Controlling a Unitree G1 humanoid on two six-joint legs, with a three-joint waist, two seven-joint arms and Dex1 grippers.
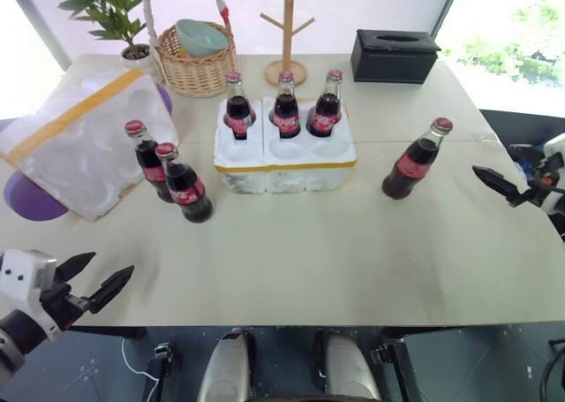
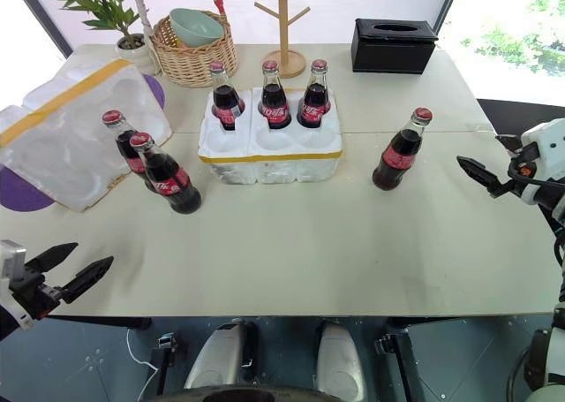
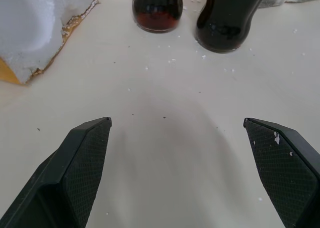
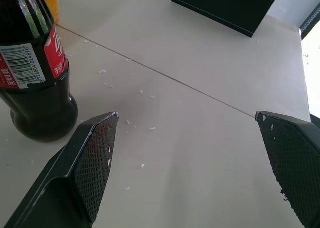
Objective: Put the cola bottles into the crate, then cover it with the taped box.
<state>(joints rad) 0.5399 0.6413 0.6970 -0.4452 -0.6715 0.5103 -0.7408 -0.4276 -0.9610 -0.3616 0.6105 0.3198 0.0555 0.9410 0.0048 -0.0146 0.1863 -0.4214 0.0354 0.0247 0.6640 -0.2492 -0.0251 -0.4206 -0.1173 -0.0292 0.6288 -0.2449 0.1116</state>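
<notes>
On the counter, ahead of the fingers: a pale counter (image 1: 335,243) carries everything for the task.
Crate: low white foam tray with a yellow tape band (image 1: 284,155), well ahead of both pairs of fingers; three small glass cola bottles with red caps and red-and-white labels (image 1: 285,109) stand in its far wells, the three near wells are bare.
Loose bottles, left: two more of the cola bottles (image 1: 181,183) stand close together just ahead of the left fingers, beside the foam box.
Loose bottle, right: one bottle (image 1: 415,160) stands alone, ahead of the right fingers and toward the crate.
Taped box: large white foam box with wide yellow tape (image 1: 79,146), tipped so its moulded inside faces up, beyond the left fingers.
Left fingers: the left gripper (image 1: 95,284) is spread wide, holding nothing, apart from the two bottles.
Right fingers: the right gripper (image 4: 190,163) is spread wide, empty, near the lone bottle but not touching.
Handling, bottles: likely heavy for their size, rigid, smooth and breakable; best taken around the labelled body, kept upright.
Handling, box: probably light, stiff but crumbly; white crumbs dot the counter; grip its side walls gently.
</notes>
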